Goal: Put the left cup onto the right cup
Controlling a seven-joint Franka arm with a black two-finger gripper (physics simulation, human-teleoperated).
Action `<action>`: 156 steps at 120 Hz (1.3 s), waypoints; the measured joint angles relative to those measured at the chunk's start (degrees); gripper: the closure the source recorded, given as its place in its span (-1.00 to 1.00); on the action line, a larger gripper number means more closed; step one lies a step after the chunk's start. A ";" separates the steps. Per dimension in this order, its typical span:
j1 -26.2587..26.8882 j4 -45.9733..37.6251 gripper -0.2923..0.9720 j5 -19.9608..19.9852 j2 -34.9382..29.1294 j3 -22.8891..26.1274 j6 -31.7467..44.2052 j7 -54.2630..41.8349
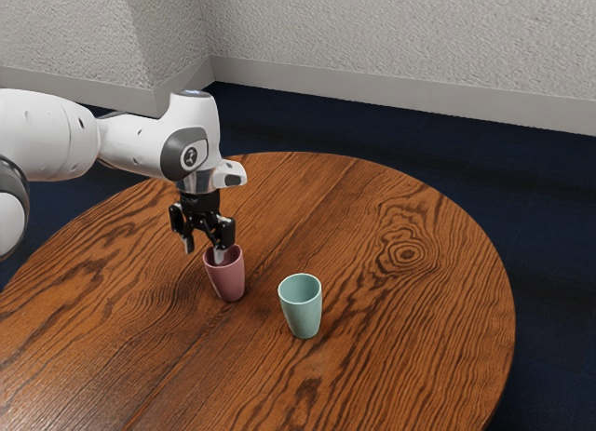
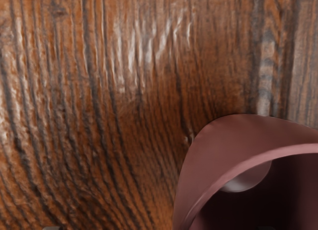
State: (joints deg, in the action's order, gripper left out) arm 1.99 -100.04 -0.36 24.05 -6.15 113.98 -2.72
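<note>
The end effector (image 1: pixel 205 251) is seen lowered over the pink cup (image 1: pixel 226 278), which is stood upright on the round wooden tabletop (image 1: pixel 400 263) toward the exterior view's left. The fingers are held spread apart: one pale fingertip (image 1: pixel 219 256) is dipped inside the cup's mouth, while the other is kept outside its wall, so nothing is clamped. The teal cup (image 1: pixel 301 306) is set upright near the pink one, toward the exterior view's right and not touching it. In the wrist view the pink rim (image 2: pixel 223 155) is shown just under the hand
</note>
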 joint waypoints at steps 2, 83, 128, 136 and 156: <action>0.02 0.00 -0.18 -0.01 0.01 0.00 0.00 0.02; 0.62 0.00 0.02 0.01 0.50 0.02 0.77 0.43; 0.65 0.00 0.20 -0.01 0.46 0.00 0.87 0.51; 0.65 0.00 0.24 -0.03 0.45 0.00 0.88 0.52; 0.65 0.00 0.33 -0.06 0.49 0.00 0.89 0.54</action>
State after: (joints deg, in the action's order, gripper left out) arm 2.64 -100.04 -0.42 24.54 -6.15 114.86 -2.18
